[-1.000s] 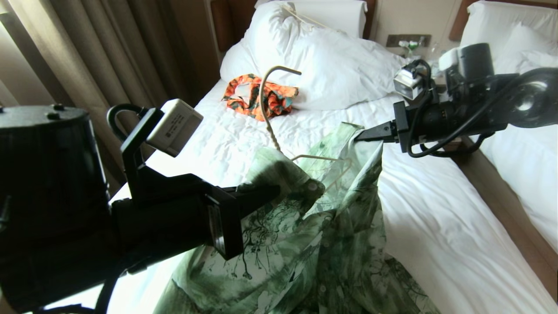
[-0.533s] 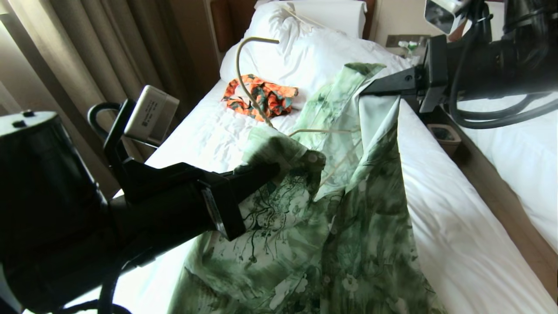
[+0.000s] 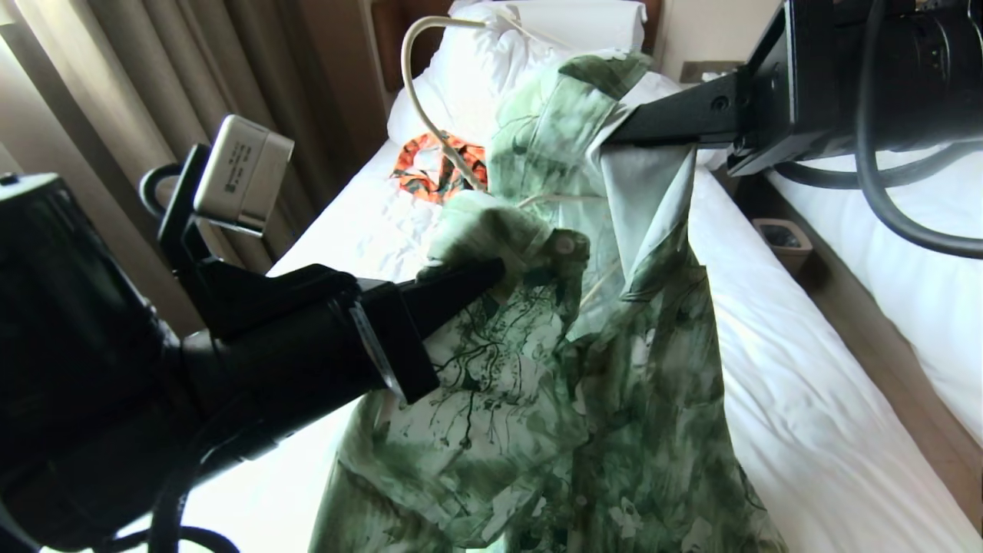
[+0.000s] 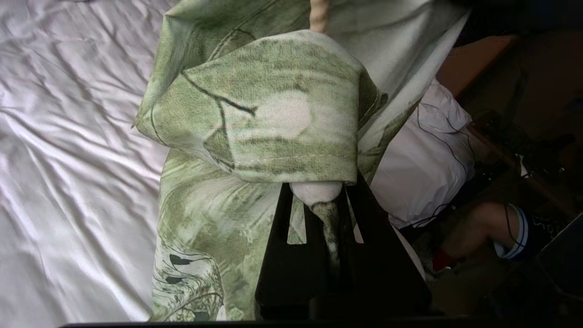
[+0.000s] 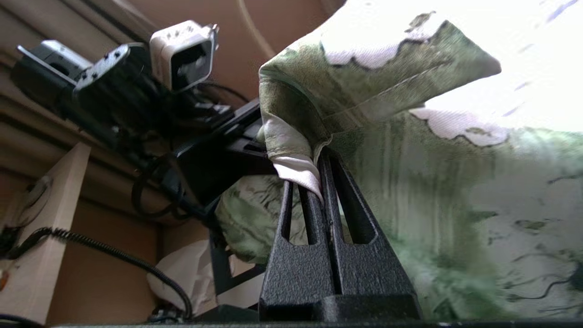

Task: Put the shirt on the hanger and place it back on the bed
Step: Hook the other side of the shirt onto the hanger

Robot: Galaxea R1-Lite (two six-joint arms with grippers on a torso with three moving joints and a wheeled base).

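Green floral fabric of the shirt is clenched by both pincers above the bed. The collar is gripped by the left pincer, a raised edge by the right pincer, with the hanger inside.

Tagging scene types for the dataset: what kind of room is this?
Most likely a hotel twin room: a white-sheeted bed with big pillows against a dark headboard, a second bed close alongside, and heavy full-length curtains.
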